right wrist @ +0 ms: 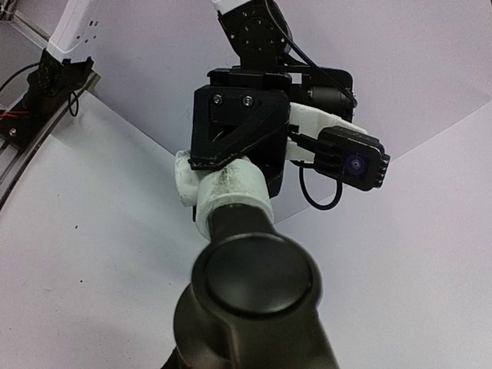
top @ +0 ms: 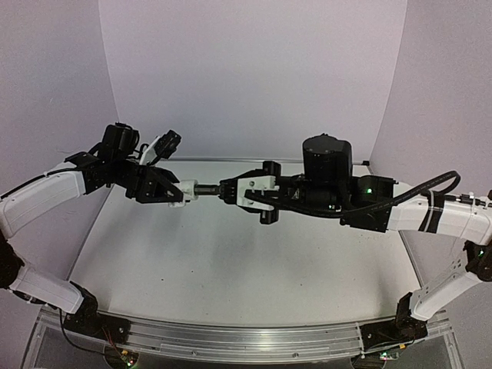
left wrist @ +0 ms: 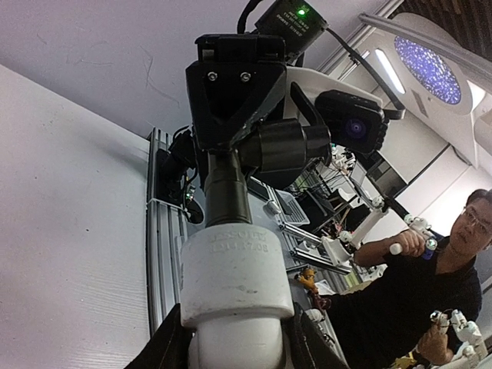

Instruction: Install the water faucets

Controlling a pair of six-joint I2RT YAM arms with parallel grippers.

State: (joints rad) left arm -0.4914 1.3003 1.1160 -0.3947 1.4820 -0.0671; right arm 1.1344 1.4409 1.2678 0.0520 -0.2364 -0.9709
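Note:
Both grippers meet in mid-air above the table. My left gripper [top: 178, 191] is shut on the white plastic fitting [top: 185, 190], which fills the bottom of the left wrist view [left wrist: 234, 277] between the dark fingers [left wrist: 163, 346]. My right gripper [top: 228, 190] is shut on the dark grey faucet [top: 206, 188]. The faucet's stem [left wrist: 226, 196] enters the fitting's open end, in line with it. In the right wrist view the faucet's round dark body [right wrist: 257, 288] hides my own fingers, and the fitting [right wrist: 227, 188] sits beyond it in the left gripper [right wrist: 238, 127].
The white table [top: 231, 261] lies well below both grippers. An aluminium rail [top: 246, 338] with the arm bases runs along the near edge. Pale walls close the back and sides. A person [left wrist: 430, 292] sits beyond the rail in the left wrist view.

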